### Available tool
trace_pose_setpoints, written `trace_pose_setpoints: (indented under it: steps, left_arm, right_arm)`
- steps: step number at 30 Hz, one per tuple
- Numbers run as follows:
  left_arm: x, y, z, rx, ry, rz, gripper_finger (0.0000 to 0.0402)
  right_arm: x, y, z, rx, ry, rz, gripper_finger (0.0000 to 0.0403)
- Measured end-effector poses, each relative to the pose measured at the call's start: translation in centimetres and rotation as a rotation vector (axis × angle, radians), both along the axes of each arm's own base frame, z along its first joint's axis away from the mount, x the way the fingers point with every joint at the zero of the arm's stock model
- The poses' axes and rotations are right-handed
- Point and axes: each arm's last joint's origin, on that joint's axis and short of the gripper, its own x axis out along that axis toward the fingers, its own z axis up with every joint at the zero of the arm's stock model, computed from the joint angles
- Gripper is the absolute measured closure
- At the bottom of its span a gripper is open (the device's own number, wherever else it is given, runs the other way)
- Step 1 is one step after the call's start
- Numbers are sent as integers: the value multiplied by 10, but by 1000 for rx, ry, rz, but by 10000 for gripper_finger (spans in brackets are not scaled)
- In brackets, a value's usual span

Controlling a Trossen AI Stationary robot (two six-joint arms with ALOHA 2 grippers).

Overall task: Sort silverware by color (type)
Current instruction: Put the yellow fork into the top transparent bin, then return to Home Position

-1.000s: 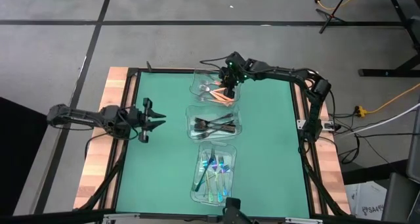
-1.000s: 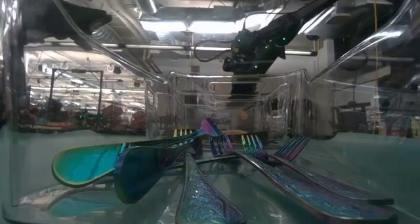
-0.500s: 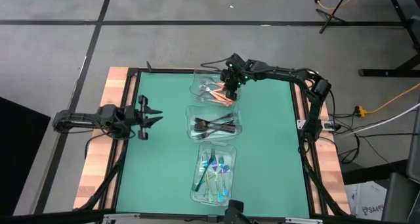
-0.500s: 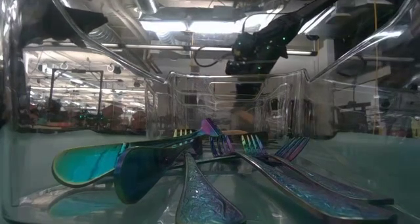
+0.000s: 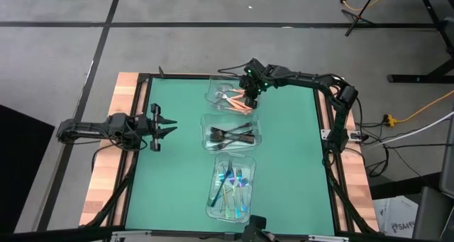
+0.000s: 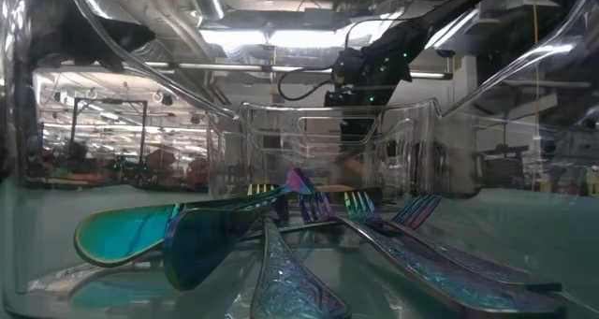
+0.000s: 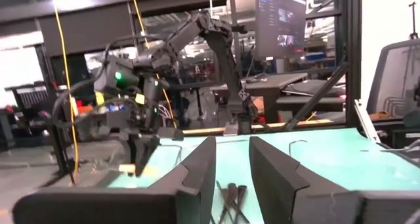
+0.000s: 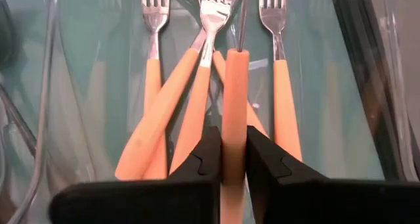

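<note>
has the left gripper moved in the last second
Barely. The left gripper has stayed near the table's left edge.

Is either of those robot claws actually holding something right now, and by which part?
Yes. The right gripper pinches an orange-handled fork by its handle, over the container of matching forks. The left gripper holds nothing.

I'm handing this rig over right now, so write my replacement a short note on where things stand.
Right gripper: shut on an orange-handled fork, over the far container of orange-handled forks.
Left gripper: open, empty, waiting at the mat's left edge.
Dark forks are in the middle container, iridescent forks in the near one.
Done: no loose forks show on the mat.
Left: release the held fork.
</note>
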Motion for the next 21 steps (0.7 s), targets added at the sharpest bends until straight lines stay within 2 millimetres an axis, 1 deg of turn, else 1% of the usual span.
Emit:
trace_pose_setpoints:
  steps: [4, 11, 17, 19, 21]
  left_arm:
    - [0, 0, -2, -37, 11, -7, 315]
    - [0, 0, -3, -42, 24, -8, 315]
    - [1, 0, -4, -42, 33, -7, 315]
    - [1, 0, -4, -42, 32, -7, 315]
    - [1, 0, -4, -43, 32, -7, 315]
  right_arm:
    - [0, 0, 0, -1, -1, -1, 346]
    - [0, 0, 0, -1, -1, 0, 299]
    - [0, 0, 2, -4, -5, 0, 292]
    - [0, 1, 8, -8, -11, 1, 296]
    - [2, 3, 18, -18, -19, 7, 301]
